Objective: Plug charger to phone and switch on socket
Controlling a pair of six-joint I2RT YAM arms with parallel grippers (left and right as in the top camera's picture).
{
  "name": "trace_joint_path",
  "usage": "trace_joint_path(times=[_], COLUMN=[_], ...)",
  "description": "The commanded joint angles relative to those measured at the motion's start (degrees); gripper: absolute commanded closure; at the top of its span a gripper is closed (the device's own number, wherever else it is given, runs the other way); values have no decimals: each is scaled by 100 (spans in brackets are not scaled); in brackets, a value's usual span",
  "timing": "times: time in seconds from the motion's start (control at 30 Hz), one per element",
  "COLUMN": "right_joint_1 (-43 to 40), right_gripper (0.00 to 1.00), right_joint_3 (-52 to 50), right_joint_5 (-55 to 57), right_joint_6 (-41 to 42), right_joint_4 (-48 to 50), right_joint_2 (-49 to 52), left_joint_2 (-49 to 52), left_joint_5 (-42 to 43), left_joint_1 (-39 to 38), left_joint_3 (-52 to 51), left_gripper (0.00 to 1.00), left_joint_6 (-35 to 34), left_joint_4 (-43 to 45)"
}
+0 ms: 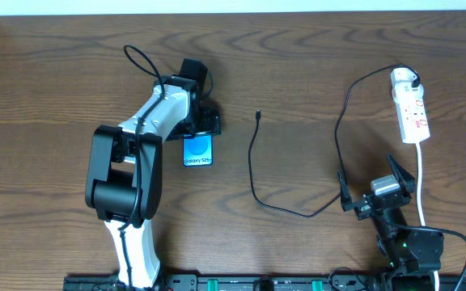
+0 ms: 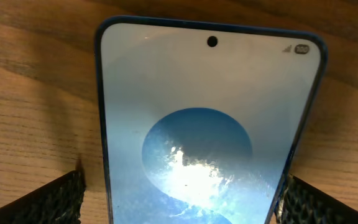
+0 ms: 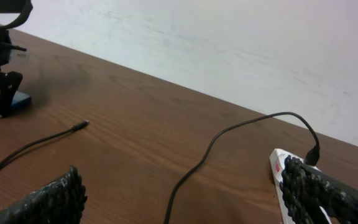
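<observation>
Left fingers (image 2: 55, 200) spread wide either side of the phone (image 2: 207, 124), which lies flat and face-up on the counter (image 2: 30, 93): straddled, not squeezed. Slick glass, rigid and thin, so the long edges look like the only sound hold. Right fingers (image 3: 48, 199) gape too, empty, near the socket (image 1: 411, 109). The charger (image 1: 252, 166) trails limp across the wood, its connector tip (image 1: 259, 115) lying apart from the phone; probably best pinched just behind that tip.
</observation>
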Motion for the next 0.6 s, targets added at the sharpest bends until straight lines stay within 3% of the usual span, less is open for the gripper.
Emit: trace_joint_path(times=[0.0, 0.17, 0.57], right_joint_1=[57, 57, 57], right_gripper=[1, 1, 1], right_joint_3=[-24, -24, -24], right_joint_5=[-17, -17, -17], right_joint_6=[37, 37, 37], right_joint_4=[-4, -4, -4], right_joint_2=[-35, -35, -35], left_joint_2=[520, 520, 520], left_joint_5=[378, 378, 382], left_joint_1=[52, 52, 52], left_joint_3=[-304, -304, -304], left_gripper=[8, 16, 17], left_joint_6=[70, 68, 68], left_joint_4=[-22, -52, -492])
